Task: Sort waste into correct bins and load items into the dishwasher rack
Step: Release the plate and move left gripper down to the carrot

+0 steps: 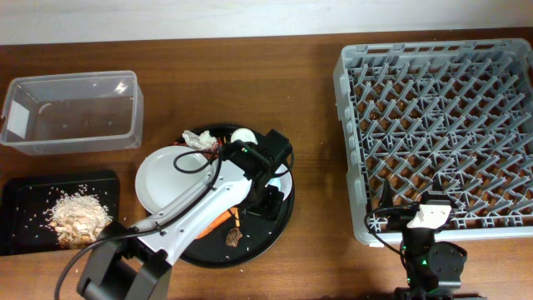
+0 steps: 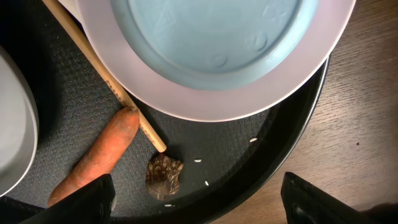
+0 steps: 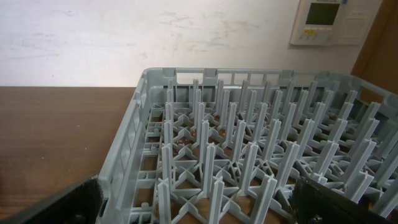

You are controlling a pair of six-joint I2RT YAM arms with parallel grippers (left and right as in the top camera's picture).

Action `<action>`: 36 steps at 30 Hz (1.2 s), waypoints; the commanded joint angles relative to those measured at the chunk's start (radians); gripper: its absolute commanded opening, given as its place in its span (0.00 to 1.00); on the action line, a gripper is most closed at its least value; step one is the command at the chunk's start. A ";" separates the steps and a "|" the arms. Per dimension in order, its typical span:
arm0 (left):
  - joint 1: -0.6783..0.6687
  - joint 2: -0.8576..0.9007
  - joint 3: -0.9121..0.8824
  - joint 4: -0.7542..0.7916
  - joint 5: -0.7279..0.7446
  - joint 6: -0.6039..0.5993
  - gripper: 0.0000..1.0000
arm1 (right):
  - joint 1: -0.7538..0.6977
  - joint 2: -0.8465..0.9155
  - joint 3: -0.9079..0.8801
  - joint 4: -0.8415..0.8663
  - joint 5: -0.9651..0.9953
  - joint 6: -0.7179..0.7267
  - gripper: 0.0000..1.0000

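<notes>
your left end effector [image 2: 196,202] hangs over the right part of the round black tray [image 2: 298,143], fingers spread wide with nothing between them but tray floor, rim and a dark scrap below. the arm reaches in from the near counter edge, slanting up and to the right across the tray.

just beyond those fingers the light-blue cup [image 2: 217,43] fills the top of the left wrist view. the wooden stick [image 2: 106,78] runs under its edge, and the tip of the carrot [image 2: 99,155] touches the stick near its end. the dark scrap [image 2: 165,176] lies just beside that end, close to the tray's rim, with little room between scrap and rim.

the white plate [image 1: 166,179] overlaps the tray's left rim, and the crumpled paper [image 1: 198,138] sits at its far edge. a bare strip of counter [image 1: 316,125] separates the tray from the rack [image 1: 441,125]. at left the clear tub [image 1: 71,112] stands close to the plate, and in front of it the flat black tray [image 1: 21,208] holds the rice heap [image 1: 77,217].

your right end effector [image 1: 433,212] sits low at the rack's near wall, pointing across the pegs, fingers wide apart and holding nothing.
</notes>
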 commanded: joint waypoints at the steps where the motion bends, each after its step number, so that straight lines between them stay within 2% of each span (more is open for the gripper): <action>1: -0.006 -0.019 -0.031 0.002 0.000 0.005 0.85 | -0.001 -0.006 -0.007 -0.003 0.002 -0.003 0.99; 20: -0.006 -0.018 -0.080 0.035 0.034 -0.010 0.85 | -0.001 -0.006 -0.007 -0.004 0.002 -0.003 0.99; 23: -0.004 -0.018 -0.128 0.031 -0.048 -0.068 0.87 | -0.001 -0.006 -0.007 -0.004 0.002 -0.003 0.99; 25: 0.024 -0.018 -0.130 0.029 -0.096 -0.078 0.87 | -0.001 -0.006 -0.007 -0.004 0.002 -0.003 0.99; 32: 0.213 -0.018 -0.134 -0.029 -0.099 -0.077 0.87 | -0.001 -0.006 -0.007 -0.003 0.002 -0.003 0.99; 33: 0.229 -0.018 -0.138 -0.029 -0.095 -0.077 0.81 | -0.001 -0.006 -0.007 -0.003 0.002 -0.003 0.99; 36: 0.215 -0.018 -0.175 -0.025 -0.083 -0.077 0.81 | -0.001 -0.006 -0.007 -0.003 0.002 -0.003 0.99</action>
